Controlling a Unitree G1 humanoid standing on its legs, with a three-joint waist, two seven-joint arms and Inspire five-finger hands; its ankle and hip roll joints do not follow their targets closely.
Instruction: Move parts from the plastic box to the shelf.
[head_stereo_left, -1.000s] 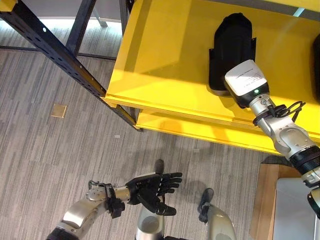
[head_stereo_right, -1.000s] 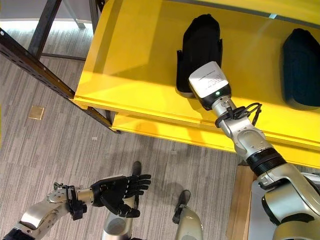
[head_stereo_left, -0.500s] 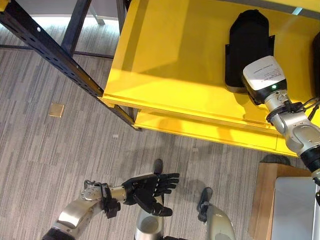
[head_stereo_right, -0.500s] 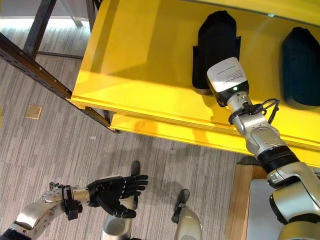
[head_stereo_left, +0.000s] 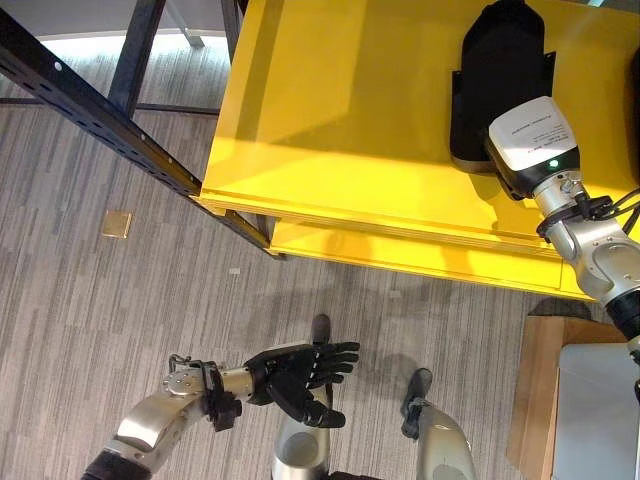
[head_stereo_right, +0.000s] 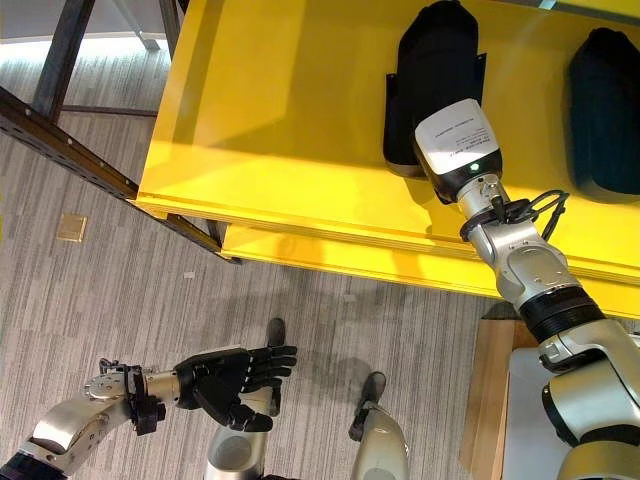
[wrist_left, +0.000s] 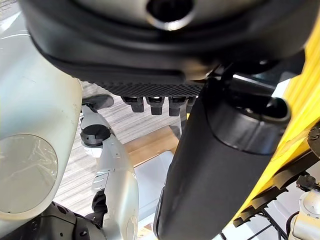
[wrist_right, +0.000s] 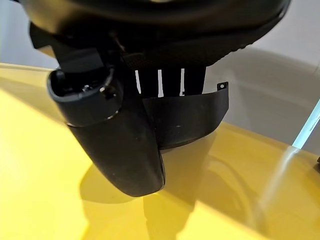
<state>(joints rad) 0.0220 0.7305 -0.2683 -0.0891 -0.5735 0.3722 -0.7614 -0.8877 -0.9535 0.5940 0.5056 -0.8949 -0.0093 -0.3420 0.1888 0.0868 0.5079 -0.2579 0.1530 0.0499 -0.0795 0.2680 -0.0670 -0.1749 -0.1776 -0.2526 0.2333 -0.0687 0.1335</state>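
A black moulded part lies on the yellow shelf board, towards its right. My right hand is on the part's near end, thumb on one side of the part and fingers on the other, pinching it. From above, the white wrist housing covers that hand. A second black part lies on the shelf further right. My left hand hangs low over the floor, palm up, fingers relaxed and empty.
A lower yellow board juts out under the shelf. A black steel beam of the rack runs across the upper left. A wooden edge and a pale grey box stand at the lower right. A small tan square lies on the floor.
My right hand carried the black part to the right along the shelf, closer to the second part, then held still. The camera shifted slightly. The left hand stayed low and open.
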